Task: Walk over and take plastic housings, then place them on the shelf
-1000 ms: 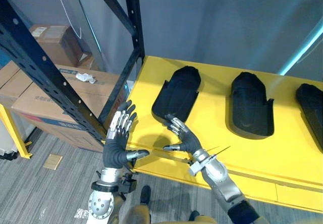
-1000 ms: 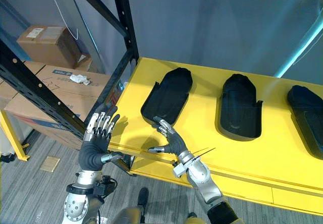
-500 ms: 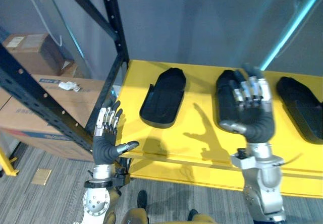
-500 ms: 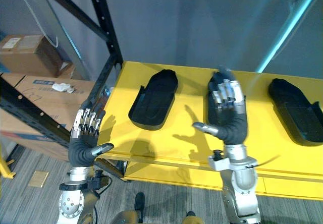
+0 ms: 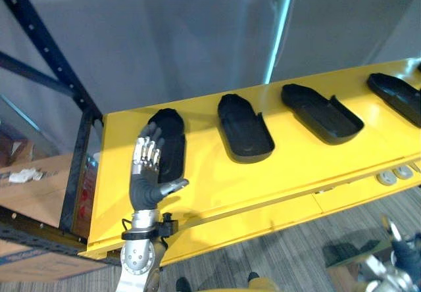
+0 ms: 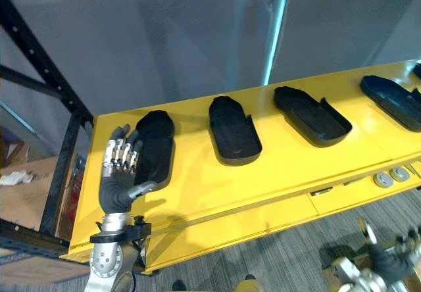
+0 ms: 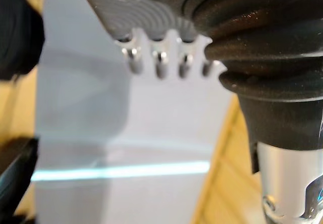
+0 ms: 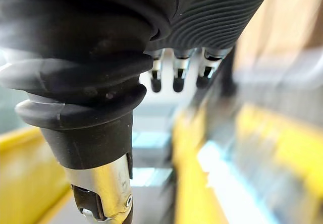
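The left hand (image 5: 146, 173), fingers straight and empty, stands just before the leftmost housing (image 5: 175, 152) on the bench (image 5: 217, 190). The housing's long axis runs away from the robot. The right hand (image 6: 389, 260), relaxed and empty, hangs low, well apart.

Fourth plastic housing (image 5: 396, 95): cut by picture edge. Leftmost plastic housing (image 5: 173, 151): partly behind left hand (image 5: 146, 185). Right hand (image 6: 389, 262): cropped at lower corner.

1. No word, number or sign clear enough to read.
2. Just left of the yellow shelf (image 5: 204, 173): a red label (image 5: 81, 196), print too small to make out.
3. Further left of it and lower: a cardboard box (image 5: 33, 269) with a blue printed strip, illegible.
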You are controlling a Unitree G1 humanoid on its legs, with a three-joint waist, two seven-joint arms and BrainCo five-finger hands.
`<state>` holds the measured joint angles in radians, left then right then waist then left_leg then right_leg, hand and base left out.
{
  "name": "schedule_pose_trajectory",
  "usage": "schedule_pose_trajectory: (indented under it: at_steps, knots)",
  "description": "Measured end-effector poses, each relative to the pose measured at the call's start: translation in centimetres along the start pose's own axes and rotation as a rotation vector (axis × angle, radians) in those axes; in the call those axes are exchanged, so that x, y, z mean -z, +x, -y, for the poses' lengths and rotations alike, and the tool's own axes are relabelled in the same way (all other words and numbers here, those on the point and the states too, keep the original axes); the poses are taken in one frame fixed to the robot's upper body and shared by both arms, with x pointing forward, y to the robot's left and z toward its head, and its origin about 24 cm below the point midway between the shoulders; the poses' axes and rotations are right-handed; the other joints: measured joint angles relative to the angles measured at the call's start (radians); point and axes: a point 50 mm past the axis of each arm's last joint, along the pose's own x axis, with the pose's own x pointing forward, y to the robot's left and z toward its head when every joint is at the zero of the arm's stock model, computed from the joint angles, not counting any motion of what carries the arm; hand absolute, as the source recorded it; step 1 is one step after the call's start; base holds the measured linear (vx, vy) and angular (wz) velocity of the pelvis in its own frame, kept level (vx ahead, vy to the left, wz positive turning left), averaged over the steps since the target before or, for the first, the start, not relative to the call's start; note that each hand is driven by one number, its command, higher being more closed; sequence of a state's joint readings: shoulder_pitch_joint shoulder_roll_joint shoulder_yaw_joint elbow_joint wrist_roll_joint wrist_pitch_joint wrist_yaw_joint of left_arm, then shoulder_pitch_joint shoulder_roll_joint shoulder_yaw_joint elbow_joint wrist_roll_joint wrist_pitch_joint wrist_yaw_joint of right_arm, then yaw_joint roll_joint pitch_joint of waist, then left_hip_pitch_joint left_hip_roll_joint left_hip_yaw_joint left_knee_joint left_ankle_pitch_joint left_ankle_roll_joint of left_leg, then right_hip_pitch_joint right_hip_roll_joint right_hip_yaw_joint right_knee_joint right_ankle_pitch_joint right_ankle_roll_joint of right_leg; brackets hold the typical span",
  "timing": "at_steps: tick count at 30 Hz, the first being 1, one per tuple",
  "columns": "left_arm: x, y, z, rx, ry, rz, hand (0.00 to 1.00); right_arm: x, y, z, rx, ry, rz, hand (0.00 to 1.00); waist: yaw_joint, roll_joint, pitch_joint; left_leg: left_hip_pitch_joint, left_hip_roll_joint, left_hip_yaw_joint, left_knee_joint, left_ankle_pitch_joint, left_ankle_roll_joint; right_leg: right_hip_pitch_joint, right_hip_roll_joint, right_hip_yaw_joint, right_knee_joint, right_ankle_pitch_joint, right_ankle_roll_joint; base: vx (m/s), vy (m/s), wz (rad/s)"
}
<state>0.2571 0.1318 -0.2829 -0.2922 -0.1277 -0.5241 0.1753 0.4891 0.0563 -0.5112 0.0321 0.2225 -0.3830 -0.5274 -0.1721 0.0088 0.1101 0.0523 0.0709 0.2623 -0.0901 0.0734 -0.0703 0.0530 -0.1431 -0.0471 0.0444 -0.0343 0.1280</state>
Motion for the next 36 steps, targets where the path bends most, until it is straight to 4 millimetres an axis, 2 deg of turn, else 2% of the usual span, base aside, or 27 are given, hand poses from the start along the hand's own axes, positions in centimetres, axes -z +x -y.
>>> schedule_pose_trajectory:
  at_steps: [5, 6, 9, 12, 14, 17, 22, 24, 28, 30, 31, 32, 33, 35, 36]
  knots:
    - [0.4, 0.6, 1.3, 0.096, -0.055, 0.003, 0.0, 4.8, -0.3, 2.8, 0.159, -0.096, -0.208, 0.0, 0.003, 0.014, -0.016, -0.007, 0.008, -0.006, 0.0, 0.003, -0.005, -0.008, 0.008, 0.0, -0.006, -0.008, -0.004, -0.01, -0.002, 0.02]
    - [0.7, 0.8, 1.6, 0.116, -0.057, -0.004, 0.0, 6.6, -0.8, 3.7, 0.217, -0.105, -0.3, 0.0, 0.01, 0.016, -0.018, -0.012, 0.009, -0.01, 0.0, 0.003, -0.005, -0.008, 0.009, -0.003, -0.006, -0.009, -0.003, 0.0, 0.001, 0.09]
    - [1.1, 0.8, 2.1, 0.136, -0.075, -0.021, 0.0, 8.9, -2.1, 4.7, 0.277, -0.091, -0.435, 0.0, 0.021, 0.016, -0.02, -0.02, 0.007, -0.014, 0.0, 0.004, -0.006, -0.011, 0.007, -0.004, -0.007, -0.008, 0.004, 0.02, 0.008, 0.06]
    - [1.4, 0.7, 2.0, 0.137, -0.088, -0.037, 0.0, 9.3, -2.4, 4.5, 0.28, -0.082, -0.455, 0.0, 0.02, 0.006, -0.031, -0.021, 0.005, -0.02, 0.0, 0.004, -0.006, -0.007, 0.004, -0.005, -0.006, -0.006, 0.013, 0.05, 0.015, 0.04]
    - [1.2, 1.0, 1.9, 0.164, -0.082, -0.024, 0.0, 9.2, -2.3, 4.0, 0.264, -0.063, -0.427, 0.0, 0.023, -0.013, -0.047, -0.022, 0.004, -0.034, 0.0, 0.004, -0.006, 0.002, 0.003, -0.012, -0.009, -0.005, 0.013, 0.07, 0.011, 0.11]
    - [1.2, 1.2, 1.9, 0.175, -0.074, -0.022, 0.0, 8.3, -1.7, 2.7, 0.209, -0.041, -0.359, 0.0, 0.025, -0.021, -0.062, -0.02, 0.005, -0.037, 0.0, 0.005, -0.004, 0.003, 0.004, -0.016, -0.005, -0.001, 0.009, 0.04, 0.008, 0.04]
    - [1.0, 1.4, 1.8, 0.168, -0.109, -0.02, 0.0, 4.2, -0.1, -0.8, 0.069, 0.047, -0.153, 0.0, 0.023, -0.026, -0.063, -0.015, 0.002, -0.029, 0.0, 0.006, -0.003, 0.002, 0.003, -0.011, 0.002, 0.001, 0.01, -0.01, 0.013, -0.03]
    - [0.5, 1.5, 2.1, 0.18, -0.123, 0.004, 0.0, 2.7, -0.1, -2.6, -0.008, 0.072, -0.092, 0.0, 0.024, -0.035, -0.056, 0.002, 0.005, -0.002, 0.0, 0.005, -0.003, -0.013, 0.007, 0.015, 0.014, 0.001, 0.01, -0.02, 0.027, -0.28]
    - [-0.4, 2.5, 3.3, 0.191, -0.159, 0.045, 0.0, 1.0, -0.6, -4.4, -0.11, 0.128, -0.032, 0.0, 0.022, -0.033, -0.048, 0.001, 0.005, 0.086, 0.0, -0.008, 0.005, -0.064, 0.004, 0.09, 0.015, 0.012, 0.027, -0.06, 0.046, -0.59]
    - [-0.4, 2.9, 3.2, 0.145, -0.142, 0.041, 0.0, 0.3, -1.1, -5.2, -0.181, 0.156, -0.013, 0.0, 0.02, -0.034, -0.044, 0.006, 0.007, 0.122, 0.0, -0.012, 0.007, -0.089, -0.014, 0.072, 0.008, 0.005, 0.023, -0.08, 0.052, -0.7]
    - [-0.5, 3.1, 2.8, 0.104, -0.115, 0.044, 0.0, 0.2, -1.5, -5.7, -0.23, 0.165, -0.01, 0.0, 0.023, -0.018, -0.036, 0.01, 0.023, 0.146, 0.0, -0.016, 0.007, -0.1, -0.014, 0.068, 0.021, 0.001, 0.03, -0.05, 0.042, -0.75]
    - [-0.5, 3.2, 2.4, 0.082, -0.096, 0.044, 0.0, 0.2, -1.8, -6.0, -0.251, 0.166, -0.016, 0.0, 0.023, -0.009, -0.03, 0.006, 0.036, 0.155, 0.0, -0.017, 0.007, -0.115, -0.013, 0.065, 0.038, 0.003, 0.015, -0.01, 0.013, -0.56]
    - [-0.5, 3.4, 1.8, 0.048, -0.069, 0.045, 0.0, 0.4, -2.2, -6.3, -0.277, 0.168, -0.03, 0.0, 0.022, -0.003, -0.025, 0.001, 0.061, 0.155, 0.001, -0.015, 0.003, -0.149, -0.016, 0.065, 0.117, -0.01, -0.017, 0.03, -0.016, -0.22]
    - [-0.4, 3.5, 1.3, 0.012, -0.014, 0.049, 0.0, 0.5, -2.6, -6.7, -0.289, 0.174, -0.04, 0.0, 0.024, 0.002, -0.009, -0.006, 0.106, 0.128, 0.014, -0.006, -0.021, -0.166, -0.054, 0.072, 0.261, -0.032, -0.046, 0.11, -0.11, 0.18]
    - [-0.1, 3.5, 0.8, -0.009, -0.019, 0.034, 0.0, 0.6, -2.9, -7.0, -0.302, 0.155, -0.032, 0.0, 0.026, -0.005, 0.002, -0.038, 0.154, 0.084, 0.092, -0.03, -0.057, -0.142, -0.095, 0.082, 0.328, -0.031, -0.042, 0.12, -0.235, 0.45]
